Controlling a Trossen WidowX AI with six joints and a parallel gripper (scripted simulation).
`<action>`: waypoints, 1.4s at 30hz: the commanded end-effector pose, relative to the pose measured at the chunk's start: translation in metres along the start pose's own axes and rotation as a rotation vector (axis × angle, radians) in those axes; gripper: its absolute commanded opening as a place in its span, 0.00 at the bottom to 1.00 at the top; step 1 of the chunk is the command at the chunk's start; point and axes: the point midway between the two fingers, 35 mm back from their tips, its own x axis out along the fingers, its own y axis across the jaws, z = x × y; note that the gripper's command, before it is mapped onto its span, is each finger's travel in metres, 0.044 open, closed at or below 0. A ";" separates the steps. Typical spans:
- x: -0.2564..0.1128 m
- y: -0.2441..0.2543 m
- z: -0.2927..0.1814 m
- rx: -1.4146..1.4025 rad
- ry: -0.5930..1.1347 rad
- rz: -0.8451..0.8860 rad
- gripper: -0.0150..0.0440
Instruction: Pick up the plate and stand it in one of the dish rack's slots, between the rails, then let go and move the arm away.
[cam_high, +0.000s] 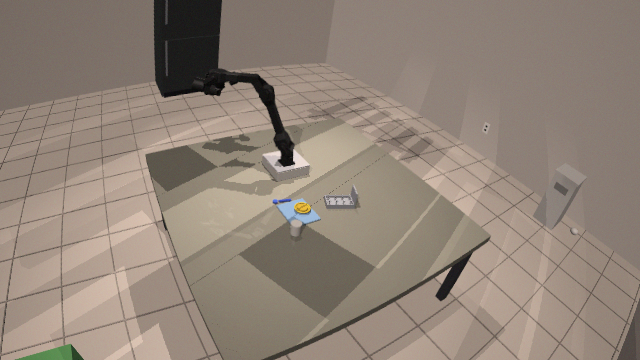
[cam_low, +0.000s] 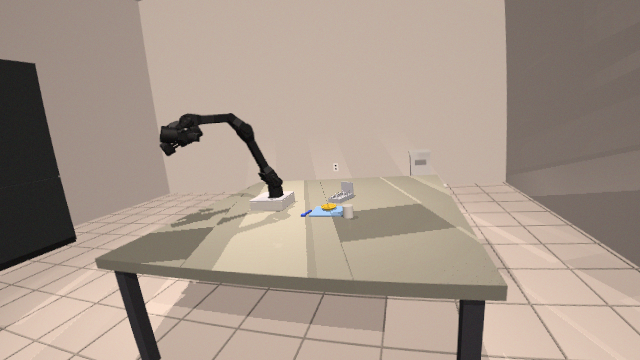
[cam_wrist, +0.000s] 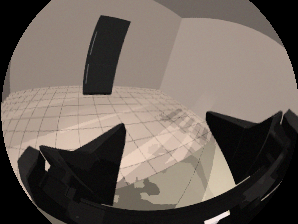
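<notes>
A small yellow plate (cam_high: 302, 207) lies flat on a light blue mat (cam_high: 298, 213) near the middle of the table; it also shows in the exterior view (cam_low: 328, 206). The grey dish rack (cam_high: 341, 200) stands just to the right of the mat, also in the exterior view (cam_low: 343, 192). My gripper (cam_high: 198, 84) is open and empty, raised high over the far left side of the table, well away from the plate; it also shows in the exterior view (cam_low: 167, 145). The wrist view shows my two fingers spread apart (cam_wrist: 166, 145) with nothing between them.
A white cup (cam_high: 296, 228) stands at the mat's near edge. A blue utensil (cam_high: 281, 201) lies at the mat's far left edge. The arm's white base (cam_high: 285, 165) sits behind them. A tall black cabinet (cam_high: 187, 45) stands beyond the table.
</notes>
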 end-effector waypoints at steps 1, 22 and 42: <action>-0.001 0.001 0.000 -0.001 0.002 0.003 0.93; -0.119 0.060 -0.062 -0.284 0.105 0.450 0.93; -0.282 0.057 -0.145 -0.710 0.017 0.946 0.93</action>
